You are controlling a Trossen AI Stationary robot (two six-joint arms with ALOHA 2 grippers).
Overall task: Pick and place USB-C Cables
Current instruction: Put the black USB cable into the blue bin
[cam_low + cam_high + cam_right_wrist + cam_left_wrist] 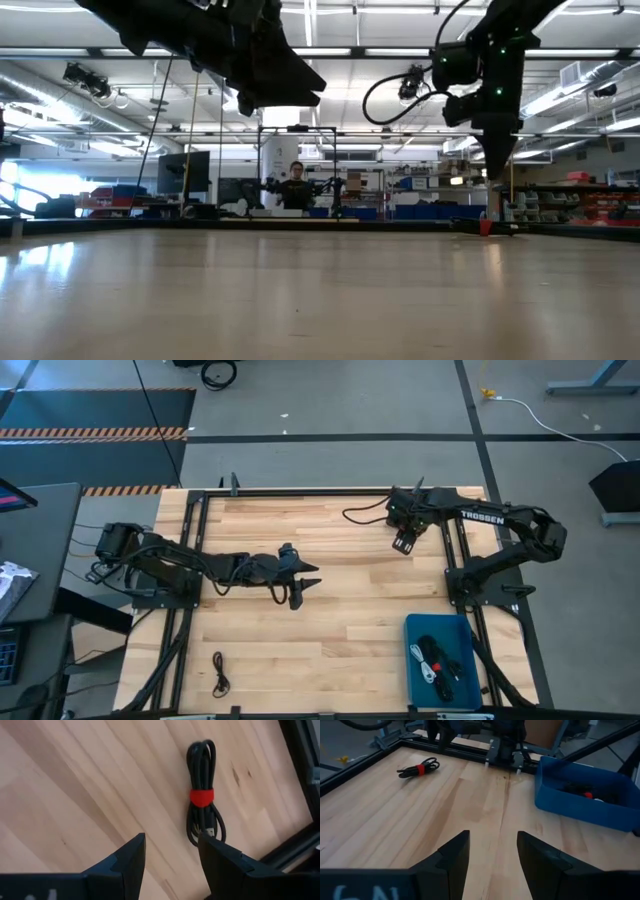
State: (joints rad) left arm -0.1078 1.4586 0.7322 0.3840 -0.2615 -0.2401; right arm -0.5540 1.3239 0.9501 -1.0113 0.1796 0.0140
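A black cable bundle with a red band (201, 797) lies flat on the wood near the table's far right frame rail; the left wrist view shows it too (418, 768). My right gripper (170, 837) hovers open above it, fingers pointing down (403, 543), raised well off the table (497, 150). My left gripper (492, 834) is open and held over the table's middle (305, 582), facing the right side. Another thin black cable (220, 672) lies near the near left corner. The blue tray (455, 630) holds a white bundle and black bundles.
The blue tray (570, 802) sits at the near right corner beside the right arm's base (480, 585). A black frame rail (300, 750) runs close to the banded cable. Bare wood stretches between the two grippers. A person stands far behind the table (295, 185).
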